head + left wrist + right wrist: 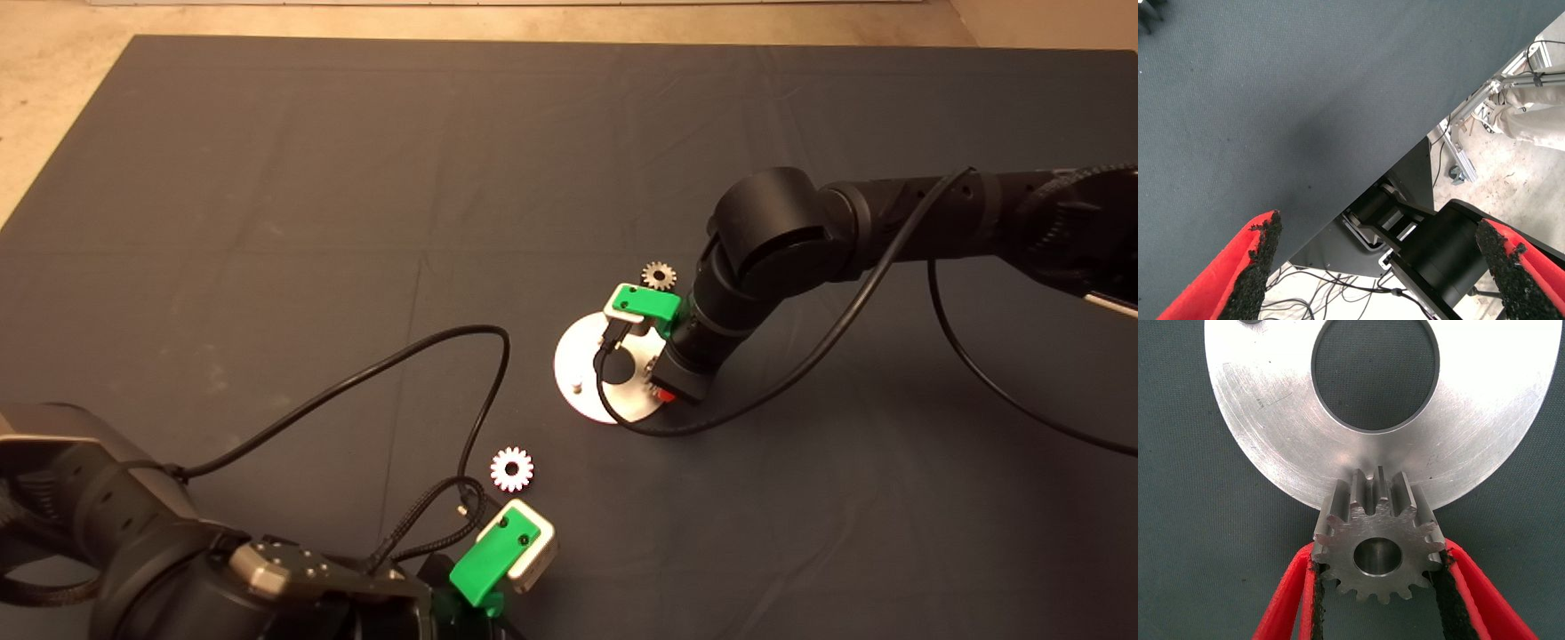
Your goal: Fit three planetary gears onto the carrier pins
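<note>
My right gripper [1379,552] is shut on one planetary gear [1377,543], a silver toothed wheel held flat at the rim of the round carrier plate [1271,420]. It looks dark inside the gear's centre hole. In the head view this gripper [665,384] hangs over the plate's right side [578,356], and one bare carrier pin [578,387] stands at its left. A second gear [659,276] lies on the mat just behind the plate. A third gear [512,468] lies in front of the plate, near my left gripper [502,556], which stays parked and open [1378,225].
A black cable [640,427] loops from the right wrist over the plate's front edge. Another cable [480,391] runs across the mat from the left arm. The left wrist view shows the mat's edge, the floor, the robot's base [1438,253] and a person's leg [1538,120].
</note>
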Action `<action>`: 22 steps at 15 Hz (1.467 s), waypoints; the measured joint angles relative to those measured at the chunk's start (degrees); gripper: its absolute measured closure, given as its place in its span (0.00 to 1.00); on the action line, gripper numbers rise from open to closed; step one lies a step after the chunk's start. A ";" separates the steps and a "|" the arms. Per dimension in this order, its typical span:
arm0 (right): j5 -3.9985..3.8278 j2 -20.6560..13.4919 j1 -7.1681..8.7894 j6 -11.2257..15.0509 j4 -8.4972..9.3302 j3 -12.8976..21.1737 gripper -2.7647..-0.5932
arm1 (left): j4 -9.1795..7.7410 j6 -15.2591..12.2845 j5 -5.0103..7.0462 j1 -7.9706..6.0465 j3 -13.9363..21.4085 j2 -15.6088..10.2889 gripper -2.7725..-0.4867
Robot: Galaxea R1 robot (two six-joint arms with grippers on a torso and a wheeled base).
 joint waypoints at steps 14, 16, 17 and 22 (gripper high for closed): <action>0.00 -0.38 0.07 0.05 0.00 0.62 0.59 | 0.63 -0.04 0.00 0.00 0.00 0.00 0.31; 0.53 -0.54 0.09 0.05 0.00 1.10 0.53 | 0.63 -0.04 0.00 0.00 0.00 0.02 0.31; 2.08 -0.57 0.17 0.05 0.01 1.16 0.52 | 0.63 -0.04 0.00 0.00 0.00 0.01 0.31; 9.36 -1.82 0.40 0.27 0.00 1.27 0.46 | 0.66 -0.06 0.00 0.00 0.00 0.00 0.31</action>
